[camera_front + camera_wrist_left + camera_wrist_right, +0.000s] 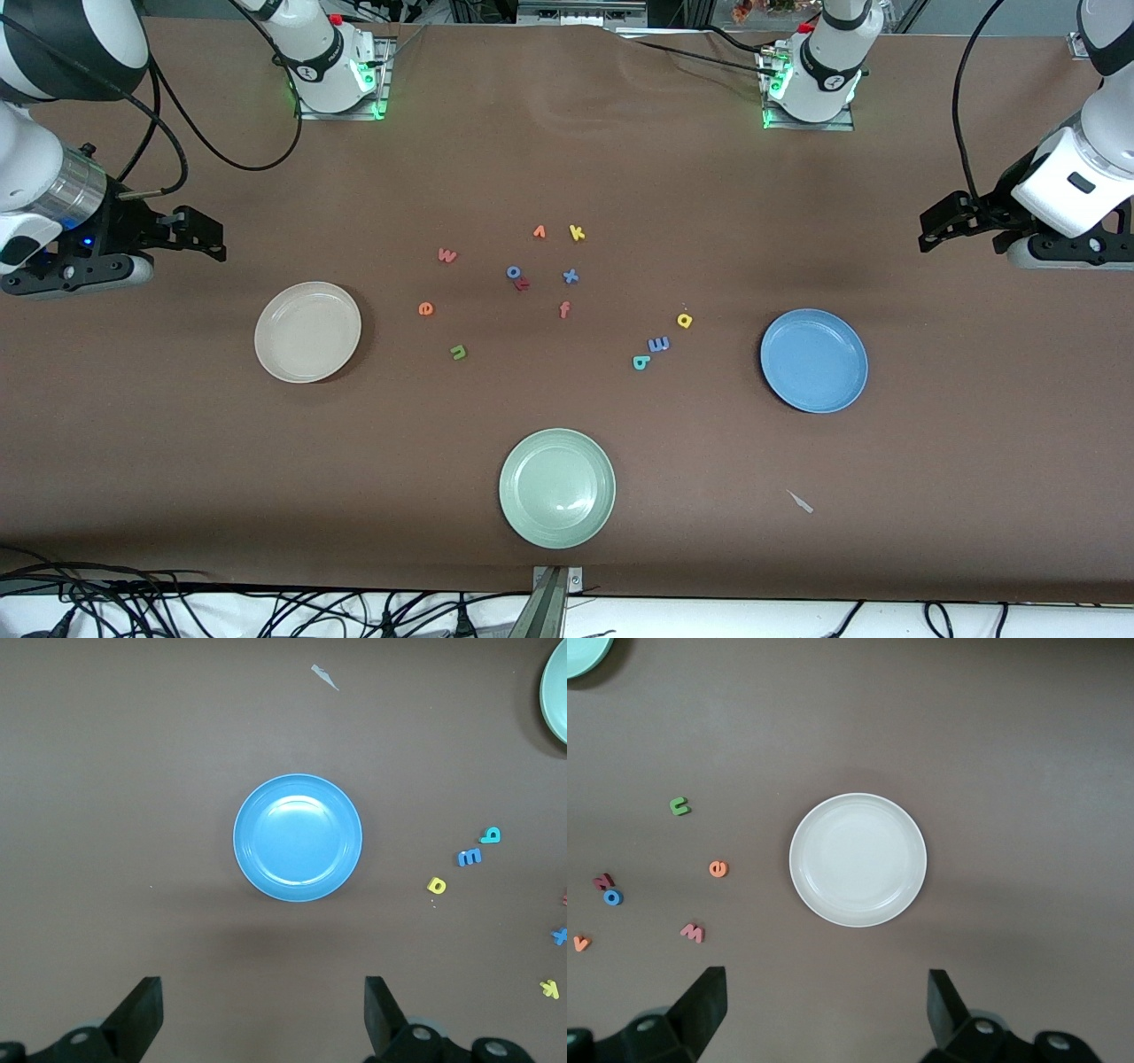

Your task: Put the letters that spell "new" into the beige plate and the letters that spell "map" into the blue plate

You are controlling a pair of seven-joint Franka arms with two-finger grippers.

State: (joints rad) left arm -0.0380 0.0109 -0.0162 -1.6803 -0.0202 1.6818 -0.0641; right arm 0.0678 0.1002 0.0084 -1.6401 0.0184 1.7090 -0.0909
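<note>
The beige plate (307,331) lies empty toward the right arm's end, with the pink w (447,256), orange e (426,308) and green n (458,352) on the table beside it. The blue plate (814,360) lies empty toward the left arm's end, and the blue m (659,344), yellow a (684,320) and teal p (640,361) sit close by. My right gripper (205,237) hangs open and holds nothing, and its wrist view shows the beige plate (858,859). My left gripper (932,229) is also open and holds nothing, and its wrist view shows the blue plate (298,837).
A pale green plate (557,486) sits near the table's front edge. Other letters cluster mid-table: orange v (539,232), yellow k (577,232), blue o (514,272), red r (523,283), blue x (570,276), orange f (564,309). A small grey scrap (801,501) lies nearer the camera than the blue plate.
</note>
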